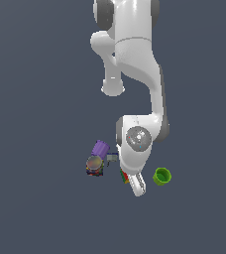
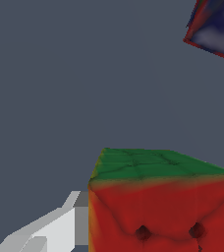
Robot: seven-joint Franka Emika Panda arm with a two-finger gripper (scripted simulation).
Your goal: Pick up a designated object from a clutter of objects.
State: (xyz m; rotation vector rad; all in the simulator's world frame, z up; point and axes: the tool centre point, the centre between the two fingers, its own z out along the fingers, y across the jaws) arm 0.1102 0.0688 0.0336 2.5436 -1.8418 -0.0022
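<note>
The designated cube [image 2: 163, 206] fills the near part of the wrist view, with a green top face, a red side face and dark grid lines. One white finger [image 2: 50, 231] with a grey pad lies right against the cube's side. The other finger is hidden. In the exterior view only a sliver of the cube [image 1: 125, 176] shows beside my gripper [image 1: 138, 188], which hangs low over it. I cannot tell whether the jaws are closed on the cube. The rest of the clutter lies to the exterior view's left of the cube.
A purple cylinder [image 1: 100, 148], a round multicoloured can [image 1: 94, 164] and a small grey piece [image 1: 112, 158] sit together. A green cup [image 1: 161, 176] stands alone on the exterior view's right of the gripper. The can [image 2: 214, 24] also shows in the wrist view.
</note>
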